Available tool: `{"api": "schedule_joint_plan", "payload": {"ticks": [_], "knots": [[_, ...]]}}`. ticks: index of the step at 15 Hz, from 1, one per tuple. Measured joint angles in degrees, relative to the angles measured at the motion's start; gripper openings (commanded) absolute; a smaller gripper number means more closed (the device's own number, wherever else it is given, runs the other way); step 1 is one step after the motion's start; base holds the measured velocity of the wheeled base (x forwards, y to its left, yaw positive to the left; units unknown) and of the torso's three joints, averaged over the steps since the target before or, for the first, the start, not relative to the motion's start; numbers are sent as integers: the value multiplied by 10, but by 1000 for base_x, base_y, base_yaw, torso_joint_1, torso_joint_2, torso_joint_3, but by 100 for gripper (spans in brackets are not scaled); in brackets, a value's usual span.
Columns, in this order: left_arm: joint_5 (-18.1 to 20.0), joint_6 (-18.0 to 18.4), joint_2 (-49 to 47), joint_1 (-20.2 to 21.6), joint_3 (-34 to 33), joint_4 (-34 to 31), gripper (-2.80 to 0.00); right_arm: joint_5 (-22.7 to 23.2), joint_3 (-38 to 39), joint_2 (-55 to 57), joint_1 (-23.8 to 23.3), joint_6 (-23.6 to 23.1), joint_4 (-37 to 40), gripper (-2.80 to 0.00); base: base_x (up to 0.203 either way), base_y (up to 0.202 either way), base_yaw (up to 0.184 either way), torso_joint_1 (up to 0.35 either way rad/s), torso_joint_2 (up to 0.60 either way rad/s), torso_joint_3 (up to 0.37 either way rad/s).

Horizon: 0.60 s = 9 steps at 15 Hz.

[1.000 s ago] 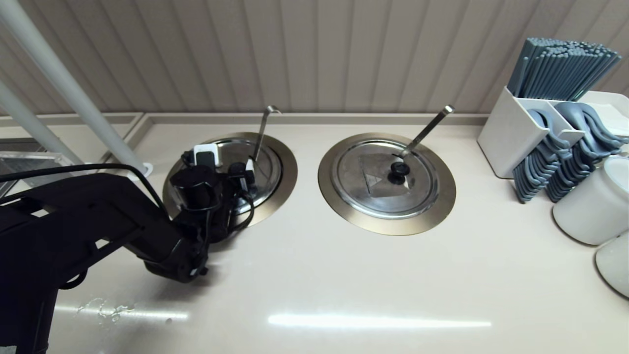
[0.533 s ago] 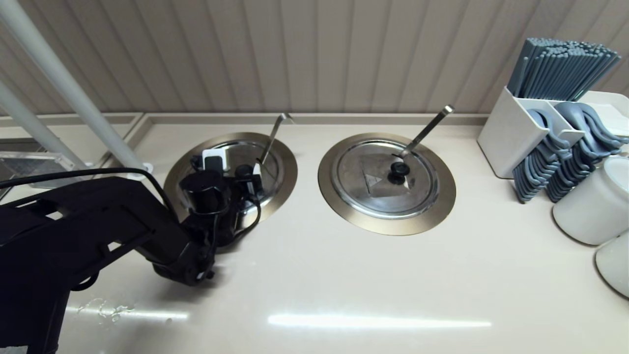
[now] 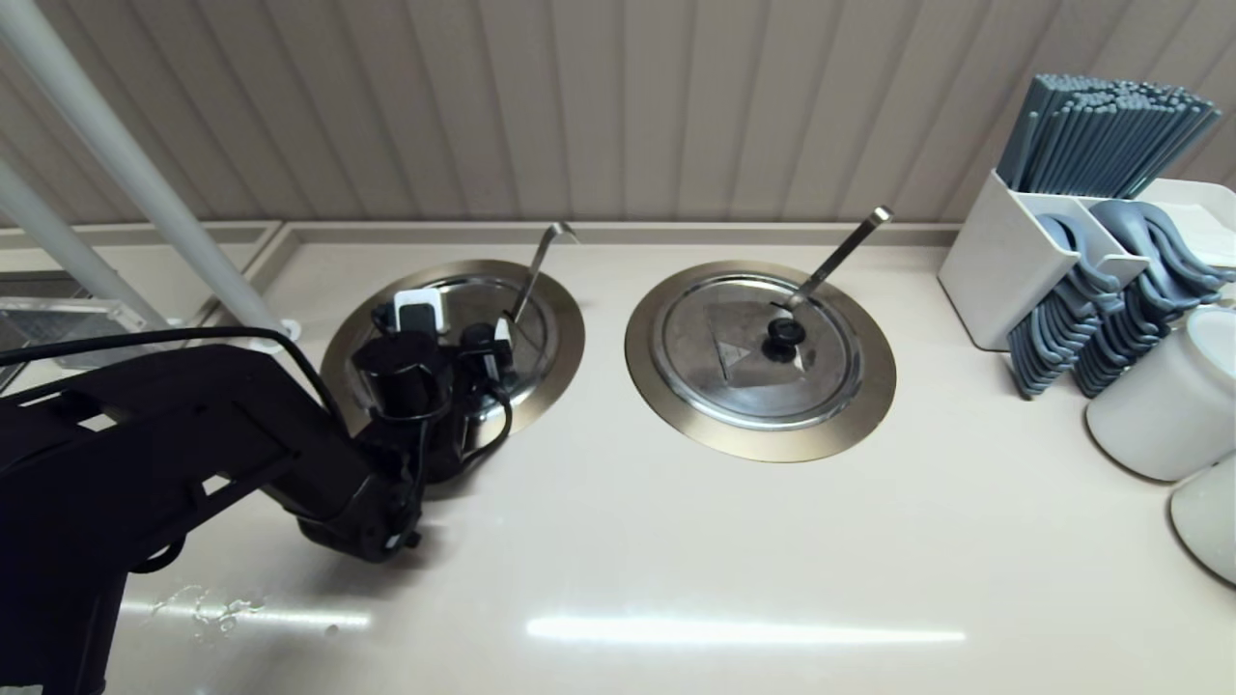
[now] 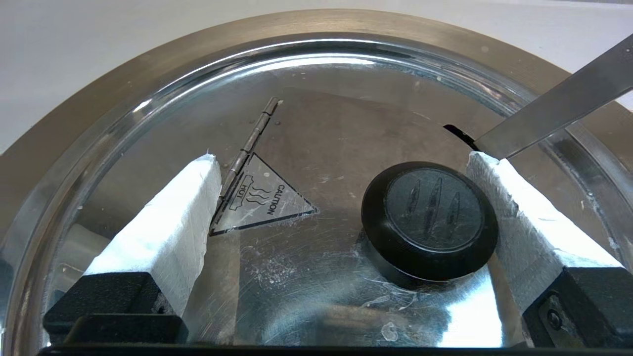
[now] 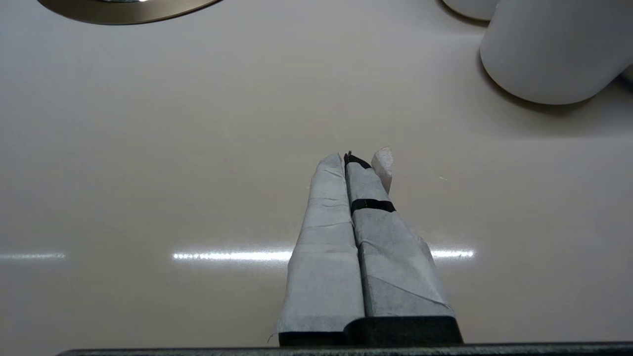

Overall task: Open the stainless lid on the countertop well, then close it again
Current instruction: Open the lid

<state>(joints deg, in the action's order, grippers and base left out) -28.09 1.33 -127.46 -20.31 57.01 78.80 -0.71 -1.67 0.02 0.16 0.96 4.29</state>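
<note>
The stainless lid (image 3: pixel 529 328) lies flat in the left countertop well, whose bronze-grey ring (image 3: pixel 568 333) shows around it. A thin ladle handle (image 3: pixel 534 275) with a curled hook end rises through the lid's notch. My left gripper (image 3: pixel 462 328) hovers over the lid and is open. In the left wrist view the black knob (image 4: pixel 429 220) sits between the white-wrapped fingers (image 4: pixel 168 232), close against one and well apart from the other, beside the caution triangle (image 4: pixel 259 200). My right gripper (image 5: pixel 353 155) is shut over bare counter, out of the head view.
The twin lid (image 3: pixel 744 386) with a straight ladle handle (image 3: pixel 840 253) fills the right well. A white holder (image 3: pixel 999 256) of chopsticks and spoons and white containers (image 3: pixel 1173 405) stand at the far right. A white pole (image 3: pixel 126 164) slants at the left.
The left gripper shifted slightly to the right over the lid, and the hooked ladle handle swung to the right. Over the last half second almost nothing moved.
</note>
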Motion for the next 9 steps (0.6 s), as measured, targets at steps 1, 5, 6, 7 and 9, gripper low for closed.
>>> {"api": "schedule_joint_plan", "payload": {"ticks": [1, 5, 6, 7, 9], "knots": [[0, 0, 1, 0, -2, 0, 0, 0, 0, 0, 0, 0, 0, -280, 0, 0, 0, 0, 0, 0], [0, -1, 2, 1, -3, 1, 0, 0, 0, 0, 0, 0, 0, -280, 0, 0, 0, 0, 0, 0], [1, -2, 3, 1, -4, 2, 0, 0, 0, 0, 0, 0, 0, -280, 0, 0, 0, 0, 0, 0], [1, -3, 3, 1, -5, 2, 0, 0, 0, 0, 0, 0, 0, -280, 0, 0, 0, 0, 0, 0], [4, -9, 2, 0, -16, 2, 0, 0, 0, 0, 0, 0, 0, -280, 0, 0, 0, 0, 0, 0]]}}
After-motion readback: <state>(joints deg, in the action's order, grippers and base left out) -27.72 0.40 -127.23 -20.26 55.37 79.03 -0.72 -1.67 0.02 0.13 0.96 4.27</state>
